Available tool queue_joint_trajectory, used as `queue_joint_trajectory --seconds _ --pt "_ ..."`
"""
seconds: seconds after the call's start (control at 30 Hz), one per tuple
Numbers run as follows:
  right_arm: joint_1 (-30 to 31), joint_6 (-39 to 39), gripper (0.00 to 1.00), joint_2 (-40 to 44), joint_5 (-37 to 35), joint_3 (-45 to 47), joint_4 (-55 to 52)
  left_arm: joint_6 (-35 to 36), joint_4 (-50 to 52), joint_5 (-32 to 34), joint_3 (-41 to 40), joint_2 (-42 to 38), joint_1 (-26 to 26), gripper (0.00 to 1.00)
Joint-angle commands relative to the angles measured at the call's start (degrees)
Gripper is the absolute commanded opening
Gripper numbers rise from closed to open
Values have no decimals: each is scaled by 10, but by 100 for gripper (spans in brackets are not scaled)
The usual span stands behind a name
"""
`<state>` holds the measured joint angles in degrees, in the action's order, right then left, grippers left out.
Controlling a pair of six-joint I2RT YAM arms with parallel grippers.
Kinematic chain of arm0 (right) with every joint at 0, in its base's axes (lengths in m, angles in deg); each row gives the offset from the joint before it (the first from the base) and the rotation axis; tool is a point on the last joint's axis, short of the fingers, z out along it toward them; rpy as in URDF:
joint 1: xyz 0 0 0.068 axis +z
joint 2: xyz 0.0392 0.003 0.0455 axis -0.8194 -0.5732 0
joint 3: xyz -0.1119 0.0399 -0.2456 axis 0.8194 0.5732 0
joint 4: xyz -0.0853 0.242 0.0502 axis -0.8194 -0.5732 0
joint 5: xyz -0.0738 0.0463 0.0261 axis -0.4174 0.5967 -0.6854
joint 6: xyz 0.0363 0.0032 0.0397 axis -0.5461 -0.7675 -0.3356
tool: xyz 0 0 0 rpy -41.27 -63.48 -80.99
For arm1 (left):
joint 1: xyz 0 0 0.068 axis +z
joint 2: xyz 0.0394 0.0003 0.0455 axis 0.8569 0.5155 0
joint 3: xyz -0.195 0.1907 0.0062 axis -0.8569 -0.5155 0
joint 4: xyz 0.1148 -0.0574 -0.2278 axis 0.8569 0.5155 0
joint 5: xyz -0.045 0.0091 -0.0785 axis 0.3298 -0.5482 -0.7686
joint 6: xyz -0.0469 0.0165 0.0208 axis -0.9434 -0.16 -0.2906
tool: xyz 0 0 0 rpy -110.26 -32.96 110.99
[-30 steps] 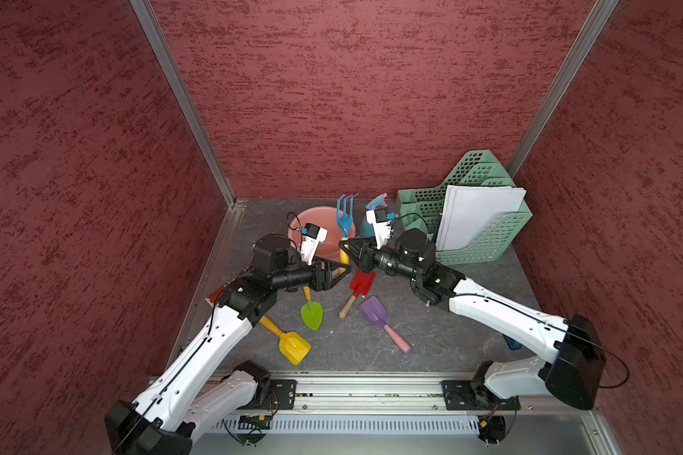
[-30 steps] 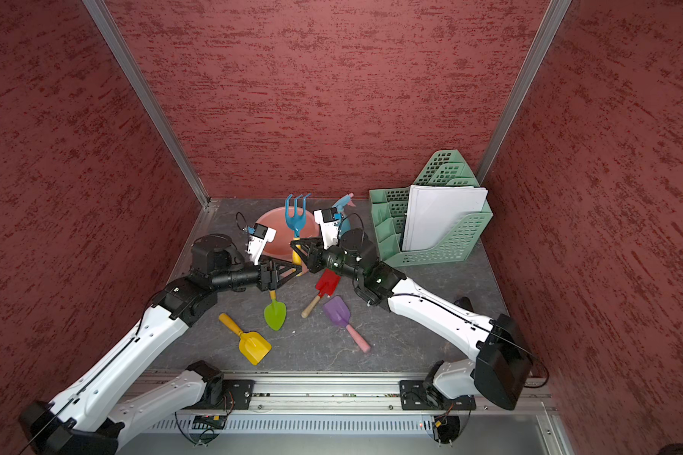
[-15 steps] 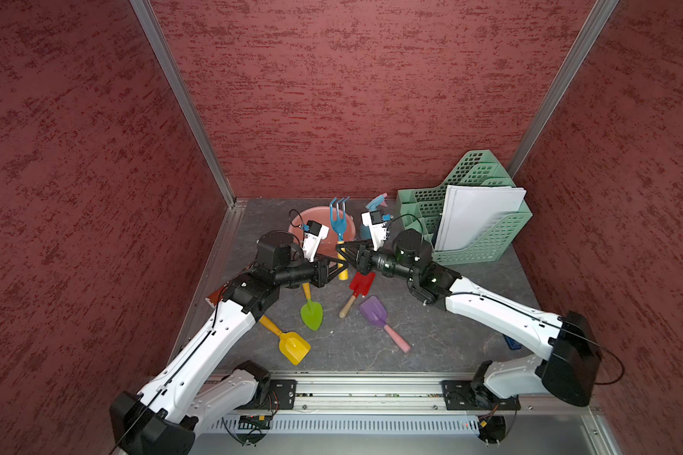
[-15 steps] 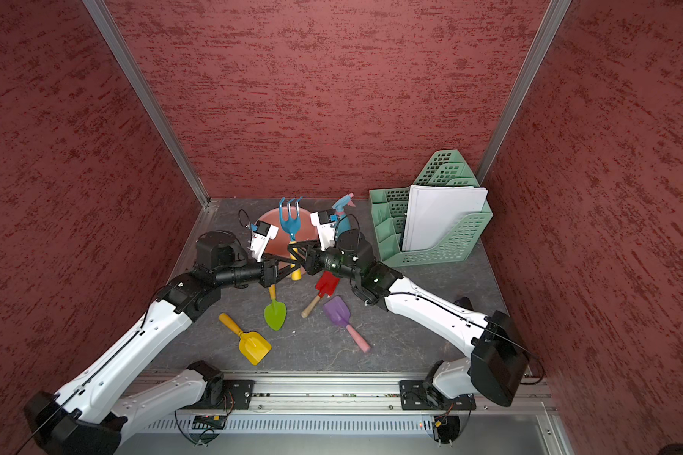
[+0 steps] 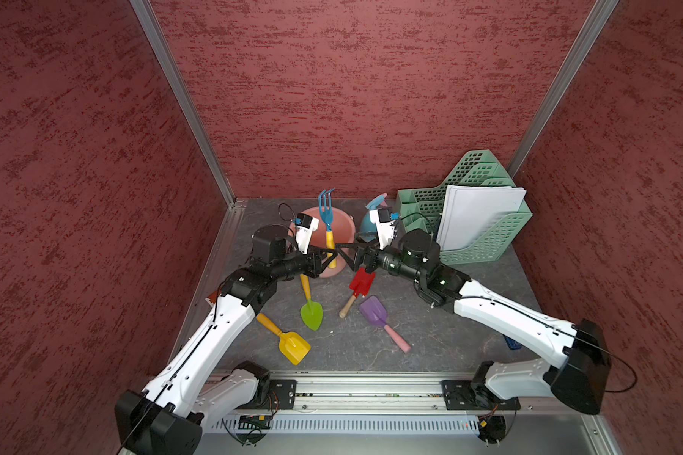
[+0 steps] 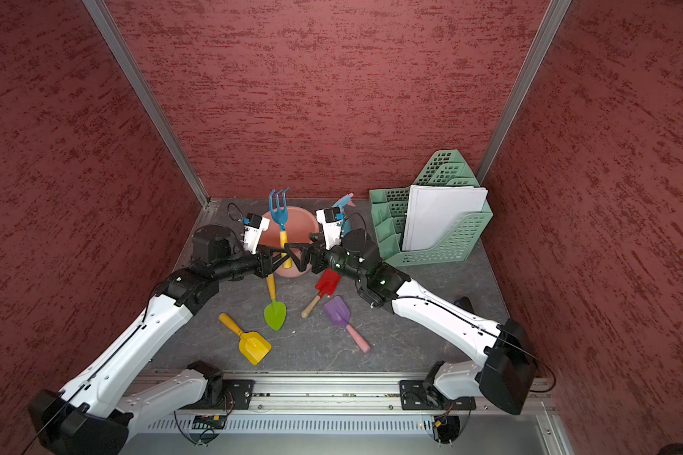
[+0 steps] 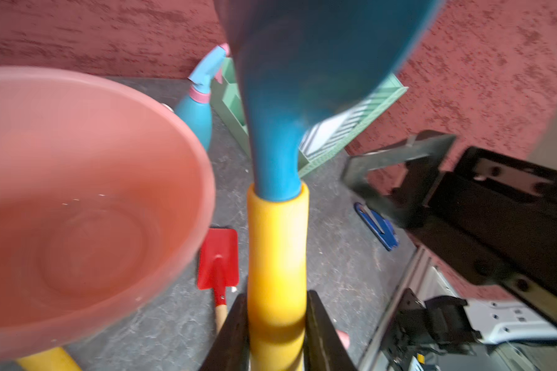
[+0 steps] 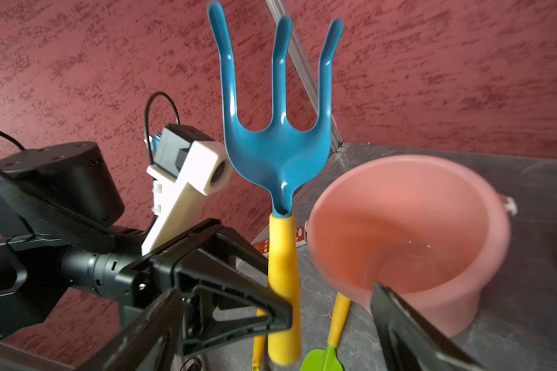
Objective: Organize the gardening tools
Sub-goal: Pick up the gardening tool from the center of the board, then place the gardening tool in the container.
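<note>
The blue three-tined fork [image 5: 326,205] [image 8: 280,154] stands upright, tines up, in front of the pink bucket [image 5: 344,226] [image 7: 78,160]. My left gripper [image 5: 331,256] [image 7: 277,294] is shut on its yellow handle. My right gripper [image 5: 346,256] [image 8: 275,289] faces it with jaws wide open on either side of the handle, not touching it. On the floor lie the green trowel [image 5: 311,313], yellow scoop [image 5: 292,346], red scoop [image 5: 361,281] and purple scoop [image 5: 373,311]. The light-blue spray bottle [image 5: 369,224] [image 7: 195,122] stands behind my right wrist, partly hidden.
A green file organiser [image 5: 485,240] holding white papers stands at the back right. A dark blue stapler [image 5: 513,342] [image 7: 378,225] lies by the right arm. A brown-red packet [image 5: 212,296] peeks out beside the left arm. Red walls enclose three sides.
My left gripper has closed on the fork's yellow handle. My right gripper has opened and let go of it. The fork has shifted slightly left.
</note>
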<state>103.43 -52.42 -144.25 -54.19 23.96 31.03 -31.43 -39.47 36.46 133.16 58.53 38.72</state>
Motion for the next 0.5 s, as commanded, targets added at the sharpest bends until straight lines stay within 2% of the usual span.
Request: queue_joint_trajectory --seconds 0.0,0.23,0.47 --pt "-3 25 98 25 -53 15 -13 47 -55 62 22 25 18 0" --pt "-7 27 99 29 -67 48 -22 113 -211 152 15 127 24 0" --pt "-12 32 98 40 -87 74 -39 147 -301 203 -1 214 23 0"
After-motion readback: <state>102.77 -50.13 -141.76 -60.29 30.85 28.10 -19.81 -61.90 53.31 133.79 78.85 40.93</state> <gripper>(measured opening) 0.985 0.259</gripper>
